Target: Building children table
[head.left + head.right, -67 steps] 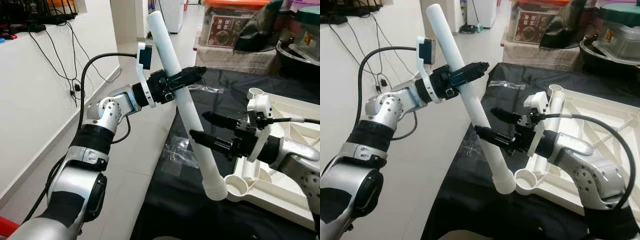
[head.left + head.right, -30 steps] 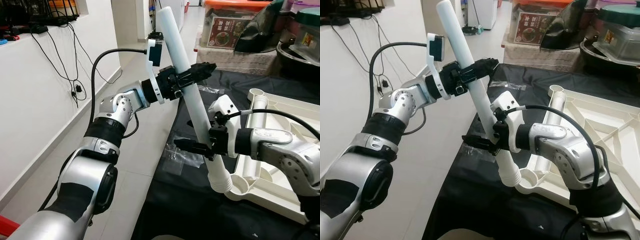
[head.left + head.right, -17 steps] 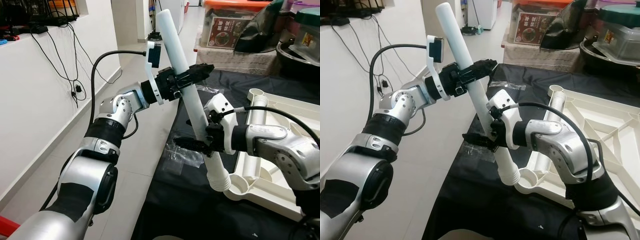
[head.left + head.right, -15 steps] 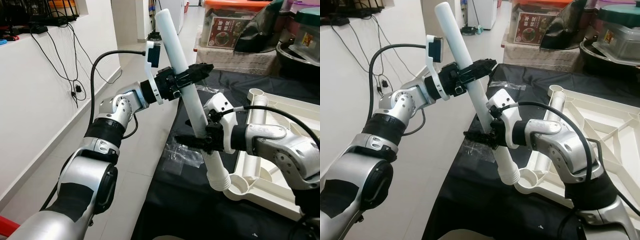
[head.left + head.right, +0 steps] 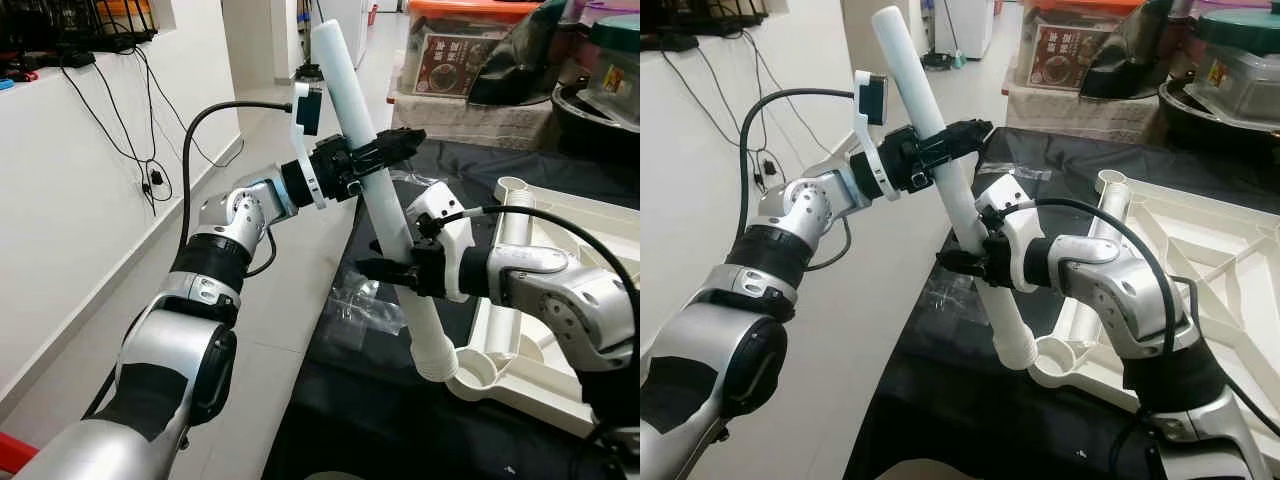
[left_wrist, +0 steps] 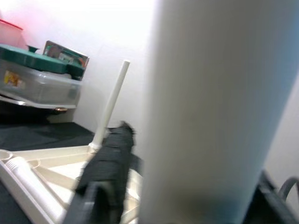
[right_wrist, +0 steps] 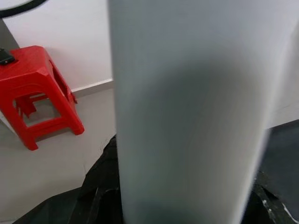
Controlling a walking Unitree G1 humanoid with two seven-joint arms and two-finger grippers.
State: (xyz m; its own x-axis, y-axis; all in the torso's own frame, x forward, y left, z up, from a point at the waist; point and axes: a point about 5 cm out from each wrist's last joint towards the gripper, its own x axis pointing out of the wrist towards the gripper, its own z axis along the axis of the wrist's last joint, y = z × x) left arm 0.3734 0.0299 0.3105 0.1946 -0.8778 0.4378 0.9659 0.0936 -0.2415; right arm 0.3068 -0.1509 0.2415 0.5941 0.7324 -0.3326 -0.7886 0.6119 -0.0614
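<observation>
A long white table leg point(image 5: 385, 215) stands tilted, its ribbed lower end just above a corner socket point(image 5: 478, 366) of the cream tabletop point(image 5: 1200, 262), which lies upside down. My left gripper point(image 5: 388, 150) is shut on the leg's upper part. My right gripper point(image 5: 383, 270) is shut on the leg lower down, its black fingers sticking out past it. In the left wrist view the leg point(image 6: 210, 112) is close up beside one black finger point(image 6: 107, 158). The right wrist view has the same leg point(image 7: 187, 107) between the fingers.
The tabletop rests on a black cloth point(image 5: 400, 420) with crumpled clear plastic point(image 5: 355, 305) on it. Storage boxes point(image 5: 470, 50) stand behind. A white wall with hanging cables point(image 5: 130, 120) and tiled floor lie to the left. A red stool point(image 7: 37, 98) stands on the floor.
My right gripper, open beside the leg 2.2 s ago, has moved slightly down and shut on it. The leg's lower end has shifted toward the corner socket.
</observation>
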